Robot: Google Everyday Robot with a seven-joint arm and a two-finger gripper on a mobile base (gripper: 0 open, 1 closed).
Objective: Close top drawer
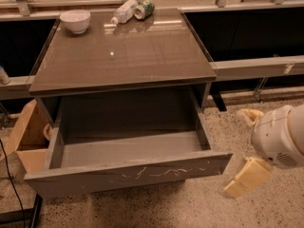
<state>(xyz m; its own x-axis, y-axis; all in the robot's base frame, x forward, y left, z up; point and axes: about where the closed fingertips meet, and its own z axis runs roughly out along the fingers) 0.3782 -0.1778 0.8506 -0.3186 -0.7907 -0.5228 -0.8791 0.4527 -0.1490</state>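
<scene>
The top drawer point(128, 175) stands pulled far out of the grey-brown cabinet. Its flat handleless front panel has pale whitish scratches across the middle, and its inside is empty. My gripper point(247, 176) is at the lower right, just right of the drawer's front right corner and a little in front of it, apart from the panel. The white round wrist point(279, 137) sits above it.
The cabinet's glossy top point(123, 51) carries a white bowl point(75, 20) at the back left and a lying plastic bottle point(124, 11) and a green can point(144, 8) at the back. An open cardboard box point(27, 137) stands on the floor left of the cabinet. A rail runs behind.
</scene>
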